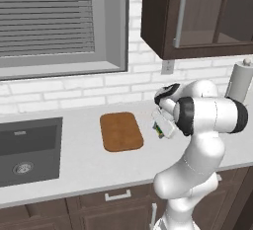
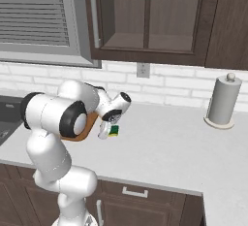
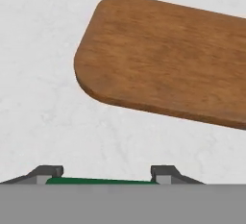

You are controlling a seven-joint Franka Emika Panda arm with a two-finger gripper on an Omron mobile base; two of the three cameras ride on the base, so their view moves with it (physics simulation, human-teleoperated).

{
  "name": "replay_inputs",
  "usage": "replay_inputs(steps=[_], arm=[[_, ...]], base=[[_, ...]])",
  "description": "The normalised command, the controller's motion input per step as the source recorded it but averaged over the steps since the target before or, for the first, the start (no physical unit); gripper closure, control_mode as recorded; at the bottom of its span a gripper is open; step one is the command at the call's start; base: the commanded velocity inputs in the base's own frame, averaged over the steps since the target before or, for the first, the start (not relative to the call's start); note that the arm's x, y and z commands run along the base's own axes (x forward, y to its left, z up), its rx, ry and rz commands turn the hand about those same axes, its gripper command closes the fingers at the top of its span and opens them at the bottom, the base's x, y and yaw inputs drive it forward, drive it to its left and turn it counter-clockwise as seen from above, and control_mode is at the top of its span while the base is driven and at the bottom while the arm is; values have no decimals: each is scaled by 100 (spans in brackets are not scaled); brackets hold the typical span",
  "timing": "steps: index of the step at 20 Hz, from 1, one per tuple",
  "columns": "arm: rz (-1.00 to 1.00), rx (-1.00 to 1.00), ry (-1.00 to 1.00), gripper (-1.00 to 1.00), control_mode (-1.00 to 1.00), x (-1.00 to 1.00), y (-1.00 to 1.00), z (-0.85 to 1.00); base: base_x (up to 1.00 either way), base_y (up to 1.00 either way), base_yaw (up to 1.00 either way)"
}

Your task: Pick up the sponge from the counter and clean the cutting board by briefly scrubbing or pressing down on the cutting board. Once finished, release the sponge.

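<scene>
The brown wooden cutting board (image 1: pixel 121 131) lies flat on the light counter (image 1: pixel 84 162), right of the sink. My gripper (image 1: pixel 161 129) hangs just above the counter beside the board's right edge, shut on the sponge (image 1: pixel 159 132). From the right base view the sponge (image 2: pixel 114 131) shows its green and yellow layers at the gripper (image 2: pixel 109 132), and the arm covers most of the cutting board (image 2: pixel 90 122). In the hand view the sponge (image 3: pixel 101 181) is a green strip between the fingertips (image 3: pixel 48 171), with the cutting board (image 3: pixel 163 59) ahead on the counter (image 3: pixel 38 50).
A dark sunken sink (image 1: pixel 29 150) sits at the counter's left. A paper towel roll (image 2: pixel 223 101) stands at the back right. Dark wall cabinets (image 2: pixel 150 16) hang overhead, and a window (image 1: pixel 49 21) is above the sink. Bare counter (image 2: pixel 164 145) stretches to the right.
</scene>
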Motion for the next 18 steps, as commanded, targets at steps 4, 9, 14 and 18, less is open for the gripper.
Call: replay_inputs(steps=[4, 9, 14, 18], arm=[[2, 19, 14, 100, -100, 31, -82, -18], [1, 1, 13, -100, -100, 57, -18, -19], [3, -2, 2, -100, -100, 13, 0, -1], [11, -10, 0, -100, -100, 0, 0, 0]], base=[[0, 0, 0], [0, 0, 0], [0, 0, 0], [0, 0, 0]])
